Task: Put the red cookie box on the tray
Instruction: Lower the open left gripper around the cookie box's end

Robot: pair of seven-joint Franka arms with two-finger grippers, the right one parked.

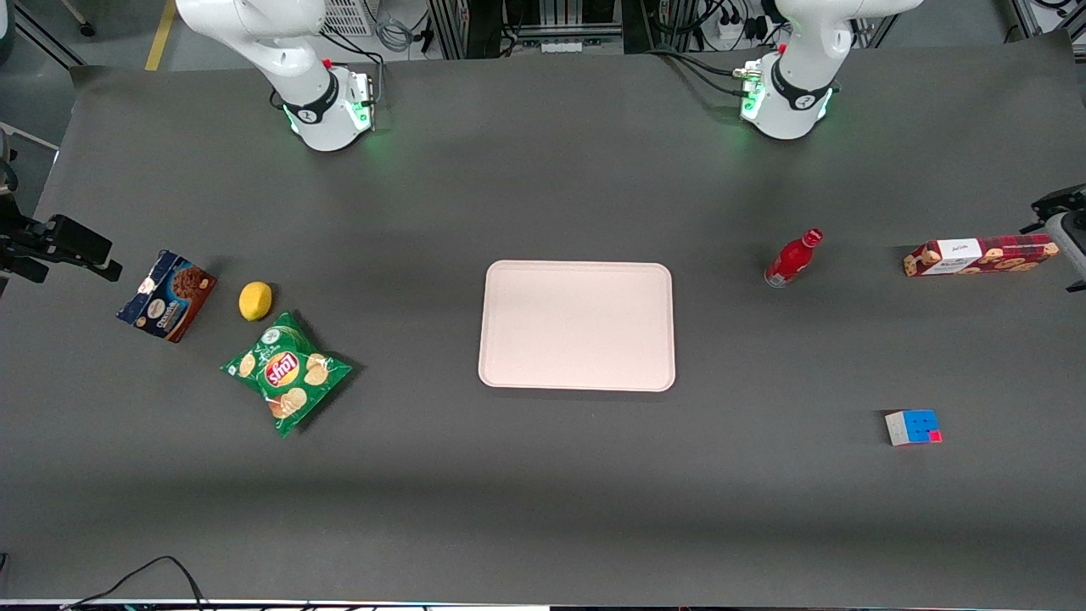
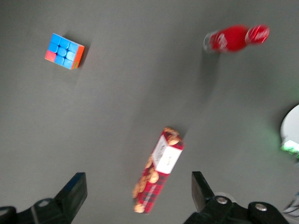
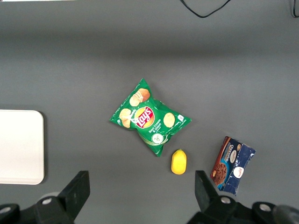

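Red cookie box point(image 2: 158, 170) lies on table below gripper point(image 2: 139, 191); fingers spread wide.

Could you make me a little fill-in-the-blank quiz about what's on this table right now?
1. The large pale pink tray holds ____ items.
2. The long dark-red plaid cookie box rests on the ____, apart from the tray.
3. The left arm's gripper, fingers ____, is above that box.

Missing words: no; table; open
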